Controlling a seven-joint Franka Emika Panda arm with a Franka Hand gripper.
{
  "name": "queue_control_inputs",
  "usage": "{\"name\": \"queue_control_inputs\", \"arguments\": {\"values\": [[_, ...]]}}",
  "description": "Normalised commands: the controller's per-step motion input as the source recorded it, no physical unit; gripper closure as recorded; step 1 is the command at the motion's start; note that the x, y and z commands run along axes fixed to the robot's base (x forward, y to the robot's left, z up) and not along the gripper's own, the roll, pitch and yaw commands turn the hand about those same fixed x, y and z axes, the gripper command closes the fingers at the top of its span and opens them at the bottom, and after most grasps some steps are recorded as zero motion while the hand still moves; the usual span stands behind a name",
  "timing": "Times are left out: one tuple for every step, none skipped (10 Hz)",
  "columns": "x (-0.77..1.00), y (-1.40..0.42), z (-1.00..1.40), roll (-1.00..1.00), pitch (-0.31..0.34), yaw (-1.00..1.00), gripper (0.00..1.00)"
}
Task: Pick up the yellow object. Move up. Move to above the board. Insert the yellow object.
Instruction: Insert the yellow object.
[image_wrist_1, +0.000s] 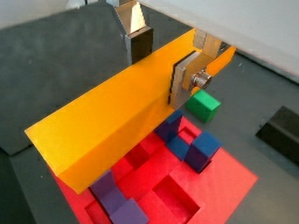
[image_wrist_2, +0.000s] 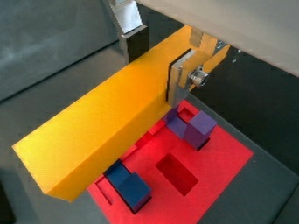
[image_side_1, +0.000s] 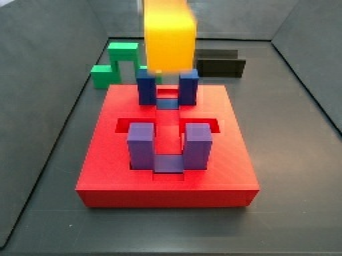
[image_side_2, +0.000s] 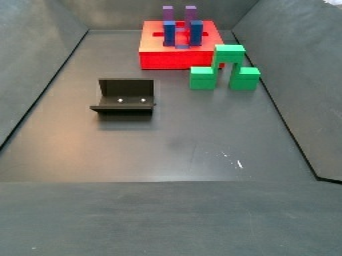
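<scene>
Grey, matt and faintly scuffed, the floor (image_side_2: 174, 150) fills the near part of a side view, walled in by dark panels that slope up on each side. No label or writing can be read anywhere (not even on the rig parts). Nearest on that floor stands the fixture (image_side_2: 124, 97), a dark L-shaped bracket, well apart from everything else. Further back comes the green stepped block (image_side_2: 222, 68), just beside the board (image_side_2: 158, 57), which lies flat against the far end with dark-blue and purple posts rising from it. In both wrist views the gripper (image_wrist_1: 163, 54) is clamped across the yellow object (image_wrist_1: 111, 109), one silver finger (image_wrist_1: 184, 77) pressed flat to each long face. The bar hangs level above the board's recessed slots, clear of the posts. From the front side view the yellow object's end face (image_side_1: 168, 36) sits above the rear blue posts (image_side_1: 168, 86), and a black block (image_side_1: 219, 63) lies behind the board.
</scene>
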Motion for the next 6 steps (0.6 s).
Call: {"name": "queue_control_inputs", "arguments": {"values": [[0.1, 0.0, -0.87, -0.06, -0.03, 0.0, 1.0], [0.1, 0.0, -0.75, -0.08, -0.001, 0.0, 1.0], [0.16, 0.0, -0.58, -0.02, 0.0, 0.0, 1.0], [0.23, 0.0, -0.44, 0.0, 0.0, 0.0, 1.0], [0.23, 0.0, -0.4, 0.05, -0.007, 0.0, 1.0], [0.17, 0.0, -0.37, 0.12, -0.019, -0.02, 1.0]]}}
